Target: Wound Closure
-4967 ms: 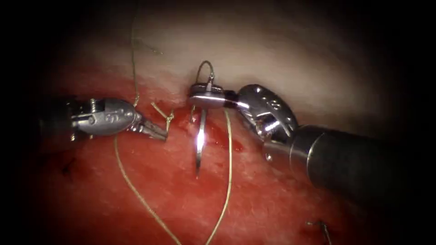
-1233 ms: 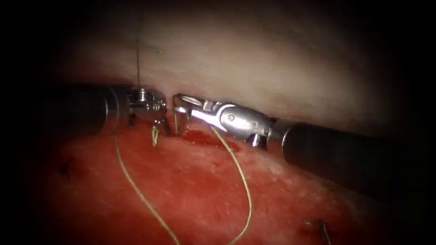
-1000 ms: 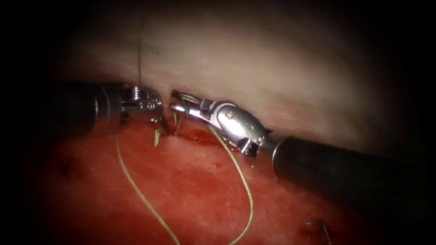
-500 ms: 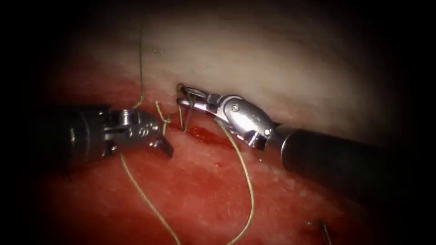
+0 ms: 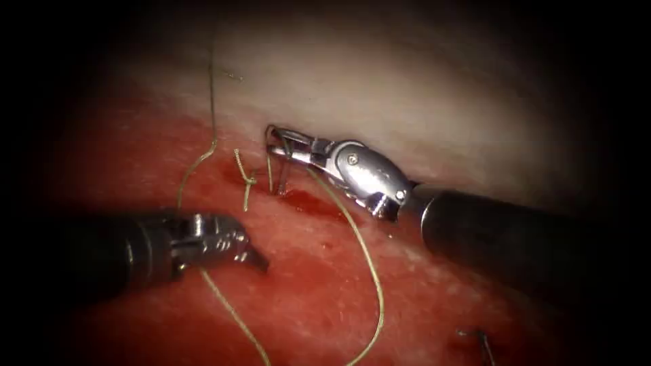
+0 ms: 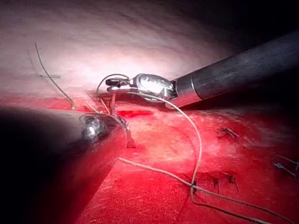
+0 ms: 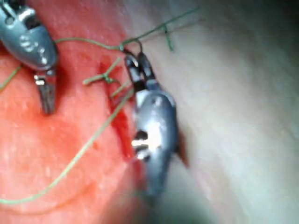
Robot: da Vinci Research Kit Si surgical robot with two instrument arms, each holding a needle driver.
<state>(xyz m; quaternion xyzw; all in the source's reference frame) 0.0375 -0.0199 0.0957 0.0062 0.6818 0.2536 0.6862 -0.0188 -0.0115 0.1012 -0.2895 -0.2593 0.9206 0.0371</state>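
— Anything logged beyond the job itself?
— One dark stitch point(image 5: 480, 339), ends sticking up, low on the right in the endoscope view.
— More?
— From the left wrist: a cluster of dark knots point(image 6: 219, 179), a separate knot point(image 6: 228, 133), and a far knot point(image 6: 285, 168), set well apart.

Right tool point(image 5: 281, 144): polished, glossy metal head on a dark matt shaft point(image 5: 502, 234). Left tool point(image 5: 252, 256): duller grey metal. Tissue point(image 5: 407, 95) pale and smooth above, wet, glistening red below; thread point(image 5: 363, 254) thin, matt, yellowish.
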